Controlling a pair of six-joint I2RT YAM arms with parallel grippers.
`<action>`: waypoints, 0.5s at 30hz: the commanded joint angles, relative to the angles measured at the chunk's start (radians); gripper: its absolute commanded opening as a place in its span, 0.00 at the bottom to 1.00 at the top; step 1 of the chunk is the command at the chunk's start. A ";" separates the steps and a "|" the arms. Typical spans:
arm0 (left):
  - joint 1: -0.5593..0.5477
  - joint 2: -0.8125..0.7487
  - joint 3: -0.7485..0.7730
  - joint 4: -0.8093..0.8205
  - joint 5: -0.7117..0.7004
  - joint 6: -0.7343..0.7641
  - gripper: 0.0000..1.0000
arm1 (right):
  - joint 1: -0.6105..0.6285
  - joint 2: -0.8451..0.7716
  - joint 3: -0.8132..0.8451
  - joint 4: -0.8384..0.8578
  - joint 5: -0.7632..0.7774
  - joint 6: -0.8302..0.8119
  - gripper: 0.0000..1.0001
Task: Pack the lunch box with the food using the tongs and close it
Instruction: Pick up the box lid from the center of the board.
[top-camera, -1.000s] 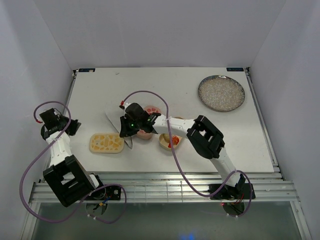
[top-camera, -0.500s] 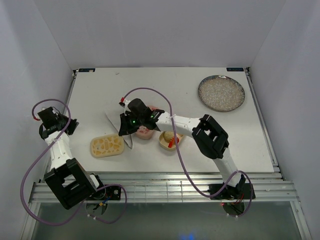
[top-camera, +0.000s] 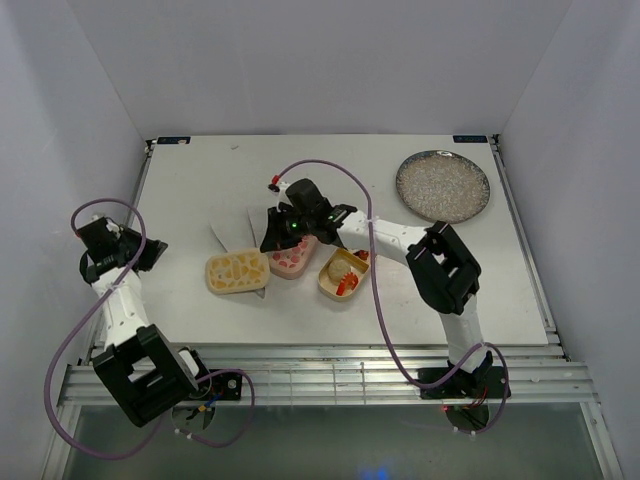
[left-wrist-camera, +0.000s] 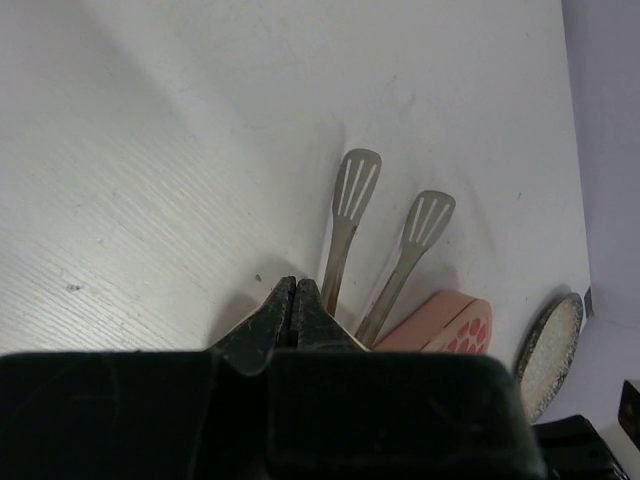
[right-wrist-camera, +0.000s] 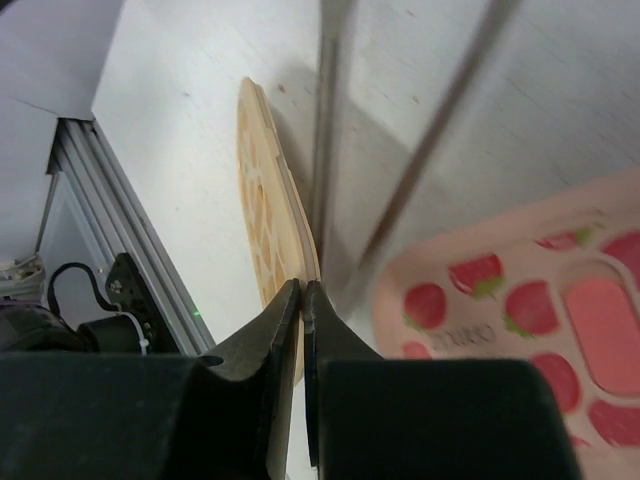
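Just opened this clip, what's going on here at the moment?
The right gripper is shut on the edge of the tan-yellow lid, which lies partly over the tongs mid-table. Beside it sit the pink tray, seemingly already lidded, and the open tan-yellow tray with food in it. The left gripper is shut, empty, off to the left. Food looks packed; the tan-yellow tray is not yet closed.
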 joint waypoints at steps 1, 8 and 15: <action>-0.002 -0.042 -0.017 0.007 0.061 0.015 0.00 | -0.047 -0.073 -0.036 0.025 -0.025 -0.020 0.08; -0.002 -0.054 -0.056 0.017 0.185 0.018 0.00 | -0.070 -0.072 -0.083 0.036 -0.062 -0.033 0.08; -0.010 -0.100 -0.172 0.079 0.323 0.029 0.22 | -0.079 -0.073 -0.108 0.071 -0.080 -0.026 0.08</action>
